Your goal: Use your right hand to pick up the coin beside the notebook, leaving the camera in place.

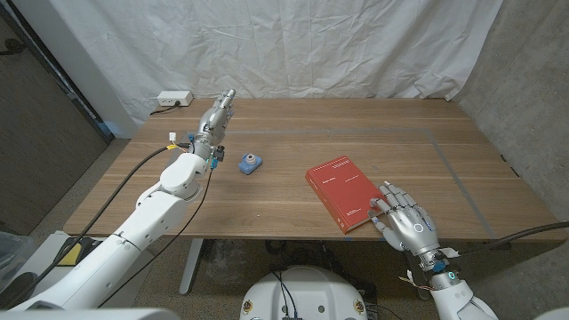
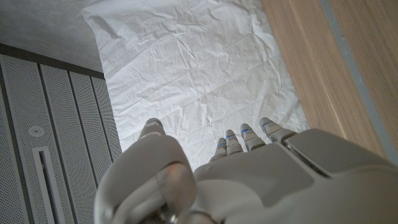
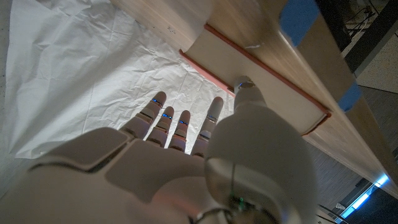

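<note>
A red notebook (image 1: 340, 192) lies on the wooden table (image 1: 293, 124), right of the middle. My right hand (image 1: 404, 219) is at the notebook's near right corner with its fingers spread and nothing held. In the right wrist view the thumb tip (image 3: 244, 86) is against the notebook's page edge (image 3: 249, 68). I cannot make out a coin; the spot beside the notebook is covered by that hand. A small blue camera (image 1: 251, 163) stands left of the middle, apart from both hands. My left hand (image 1: 216, 114) is raised over the far left of the table with its fingers straight and empty (image 2: 205, 180).
A white power strip (image 1: 172, 100) with a cable lies at the table's far left corner. A white cloth (image 1: 293, 44) hangs behind the table. A thin taped line (image 1: 453, 173) runs across the right side of the tabletop.
</note>
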Controlling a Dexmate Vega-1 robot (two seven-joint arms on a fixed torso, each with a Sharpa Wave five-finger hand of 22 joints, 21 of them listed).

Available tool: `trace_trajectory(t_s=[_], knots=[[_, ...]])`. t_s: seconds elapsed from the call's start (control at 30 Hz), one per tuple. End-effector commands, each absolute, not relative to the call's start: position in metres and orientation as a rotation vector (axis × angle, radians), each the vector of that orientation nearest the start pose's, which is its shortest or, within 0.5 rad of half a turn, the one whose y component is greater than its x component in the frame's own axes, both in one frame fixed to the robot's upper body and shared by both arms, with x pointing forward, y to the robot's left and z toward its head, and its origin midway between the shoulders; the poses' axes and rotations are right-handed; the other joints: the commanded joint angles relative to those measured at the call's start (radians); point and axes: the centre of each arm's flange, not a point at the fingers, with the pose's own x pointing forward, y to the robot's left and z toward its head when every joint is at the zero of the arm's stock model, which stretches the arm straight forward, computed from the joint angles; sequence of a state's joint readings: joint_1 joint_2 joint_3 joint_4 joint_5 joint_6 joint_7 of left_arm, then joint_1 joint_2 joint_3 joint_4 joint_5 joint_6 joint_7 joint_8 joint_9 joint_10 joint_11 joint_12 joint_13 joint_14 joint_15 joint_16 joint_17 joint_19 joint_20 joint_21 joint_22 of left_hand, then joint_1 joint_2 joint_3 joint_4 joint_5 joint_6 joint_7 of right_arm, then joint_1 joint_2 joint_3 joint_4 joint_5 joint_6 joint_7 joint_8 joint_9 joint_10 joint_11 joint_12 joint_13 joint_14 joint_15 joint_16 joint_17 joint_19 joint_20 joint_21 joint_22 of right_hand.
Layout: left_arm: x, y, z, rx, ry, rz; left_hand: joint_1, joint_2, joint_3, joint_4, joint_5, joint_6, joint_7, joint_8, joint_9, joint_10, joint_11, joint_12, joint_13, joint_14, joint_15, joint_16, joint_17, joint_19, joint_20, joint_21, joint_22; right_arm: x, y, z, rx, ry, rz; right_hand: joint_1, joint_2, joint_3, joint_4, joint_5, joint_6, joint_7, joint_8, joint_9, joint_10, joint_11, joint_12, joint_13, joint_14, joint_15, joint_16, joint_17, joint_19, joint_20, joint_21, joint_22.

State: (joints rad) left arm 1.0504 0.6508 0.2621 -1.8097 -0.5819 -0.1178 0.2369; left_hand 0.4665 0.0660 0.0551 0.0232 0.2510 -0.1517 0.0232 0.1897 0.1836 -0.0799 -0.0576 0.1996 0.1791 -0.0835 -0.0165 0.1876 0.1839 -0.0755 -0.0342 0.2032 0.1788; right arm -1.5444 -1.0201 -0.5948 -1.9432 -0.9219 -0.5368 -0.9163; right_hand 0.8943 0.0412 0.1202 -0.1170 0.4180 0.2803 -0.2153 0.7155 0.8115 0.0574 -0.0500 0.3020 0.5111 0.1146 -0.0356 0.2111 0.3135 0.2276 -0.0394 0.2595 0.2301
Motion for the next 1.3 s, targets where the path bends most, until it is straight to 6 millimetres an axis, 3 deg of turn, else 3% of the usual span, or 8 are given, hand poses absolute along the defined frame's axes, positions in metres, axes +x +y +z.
trace_trajectory(t_s=[0.03,0.13,0.3,0.87,1.07,1.3], knots=[[0.5646,0.2729,0.0176,0.031,-0.672,-0.116,0.010,0.002,-0.004,0.004,0.000,-0.008,-0.003,0.004,0.002,-0.003,-0.003,0.000,0.006,-0.009,0.001,0.000,0.001,-0.013,-0.022,0.001,0.006,0.4187,-0.2775,-0.2316,-1.666,-0.861,-0.463,0.034,0.007,0.007,-0.018,0.007,-0.054,-0.002,-0.024,-0.009,-0.021,0.000,-0.004,0.004,-0.002,-0.041,-0.001,0.001,-0.006,-0.005,0.004,0.006],[0.5651,0.2713,0.0184,0.031,-0.671,-0.119,0.010,0.002,-0.004,0.004,0.000,-0.008,-0.003,0.004,0.002,-0.003,0.000,0.000,0.006,-0.010,0.002,0.000,0.001,-0.013,-0.021,0.001,0.006,0.4181,-0.2781,-0.2325,-1.663,-0.859,-0.461,0.079,0.034,0.028,-0.032,0.010,-0.073,-0.003,-0.035,-0.020,-0.033,-0.002,-0.008,0.005,-0.009,-0.042,-0.004,0.000,-0.010,-0.011,0.005,0.006],[0.5652,0.2686,0.0190,0.036,-0.667,-0.121,0.010,0.003,-0.004,0.004,0.000,-0.008,-0.002,0.004,0.002,-0.003,-0.001,0.000,0.006,-0.010,0.002,0.000,0.001,-0.014,-0.019,0.001,0.006,0.4173,-0.2803,-0.2345,-1.661,-0.851,-0.462,0.137,0.064,0.054,-0.047,0.008,-0.067,-0.003,-0.033,-0.026,-0.035,-0.008,-0.008,0.006,-0.013,-0.049,-0.005,0.000,-0.015,-0.017,0.006,0.007],[0.5685,0.2673,0.0148,0.031,-0.654,-0.120,0.012,0.004,-0.005,0.003,-0.001,-0.009,-0.004,0.003,0.002,-0.003,-0.002,0.000,0.006,-0.012,0.003,0.000,0.001,-0.016,-0.017,0.000,0.006,0.4194,-0.2838,-0.2392,-1.678,-0.819,-0.438,0.176,0.073,0.065,-0.045,-0.012,-0.029,-0.002,-0.004,-0.014,-0.012,-0.014,0.003,0.007,-0.005,-0.053,-0.001,0.000,-0.016,-0.019,0.011,0.008],[0.5708,0.2670,0.0151,0.023,-0.656,-0.121,0.012,0.004,-0.006,0.003,-0.002,-0.009,-0.004,0.003,0.002,-0.002,-0.003,0.000,0.006,-0.012,0.002,0.000,0.001,-0.018,-0.017,0.000,0.006,0.4188,-0.2816,-0.2391,-1.687,-0.801,-0.426,0.173,0.066,0.060,-0.036,-0.026,-0.072,-0.002,-0.025,-0.025,-0.027,-0.008,-0.003,0.007,-0.010,-0.043,-0.003,0.001,-0.019,-0.016,0.013,0.008],[0.5738,0.2664,0.0165,0.019,-0.657,-0.123,0.012,0.005,-0.006,0.003,-0.002,-0.009,-0.003,0.004,0.002,-0.003,-0.003,0.000,0.006,-0.013,0.002,-0.001,0.001,-0.018,-0.016,0.000,0.006,0.4184,-0.2821,-0.2374,-1.694,-0.788,-0.422,0.156,0.054,0.043,-0.019,-0.050,-0.187,0.002,-0.080,-0.049,-0.083,0.020,-0.023,0.008,-0.049,-0.019,-0.013,0.002,-0.047,-0.011,0.009,0.008]])
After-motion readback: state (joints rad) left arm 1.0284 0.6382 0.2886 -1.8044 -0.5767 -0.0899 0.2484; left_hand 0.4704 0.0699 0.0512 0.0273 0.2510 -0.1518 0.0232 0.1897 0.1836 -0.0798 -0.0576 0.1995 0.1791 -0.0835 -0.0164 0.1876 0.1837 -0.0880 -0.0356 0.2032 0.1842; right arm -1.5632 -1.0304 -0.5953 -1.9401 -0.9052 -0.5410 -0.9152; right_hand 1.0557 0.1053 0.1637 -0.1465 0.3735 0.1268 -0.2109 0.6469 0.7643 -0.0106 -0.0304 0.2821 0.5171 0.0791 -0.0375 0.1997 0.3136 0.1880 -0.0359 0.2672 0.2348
